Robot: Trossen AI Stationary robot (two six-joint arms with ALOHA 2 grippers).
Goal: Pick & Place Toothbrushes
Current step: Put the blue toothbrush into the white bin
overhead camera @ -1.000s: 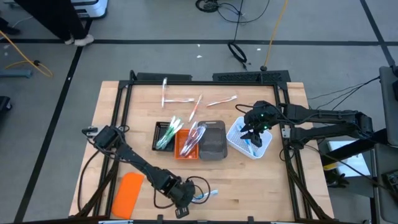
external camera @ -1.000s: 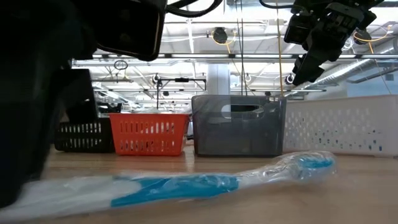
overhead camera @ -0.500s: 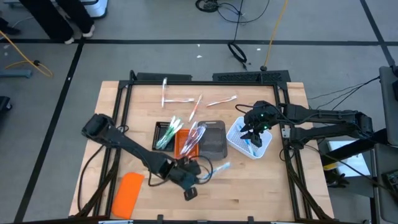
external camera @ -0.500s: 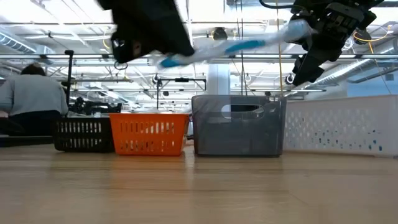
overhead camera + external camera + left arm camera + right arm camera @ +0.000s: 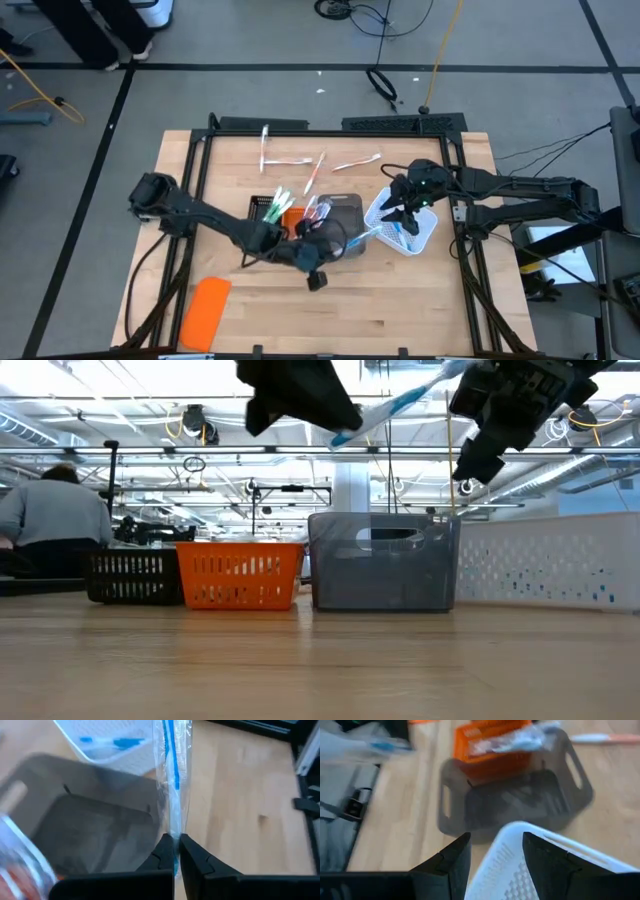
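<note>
Your left gripper pinches a wrapped blue toothbrush above the grey tray.

The white tray holds blue brushes, your released right gripper above it; only the low view shows a seated person.

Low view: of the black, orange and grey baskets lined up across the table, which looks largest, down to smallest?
1. Grey basket: tallest and widest.
2. Orange basket.
3. Black basket: lowest.

All three stand in one row, so nearness hardly skews this.
</note>
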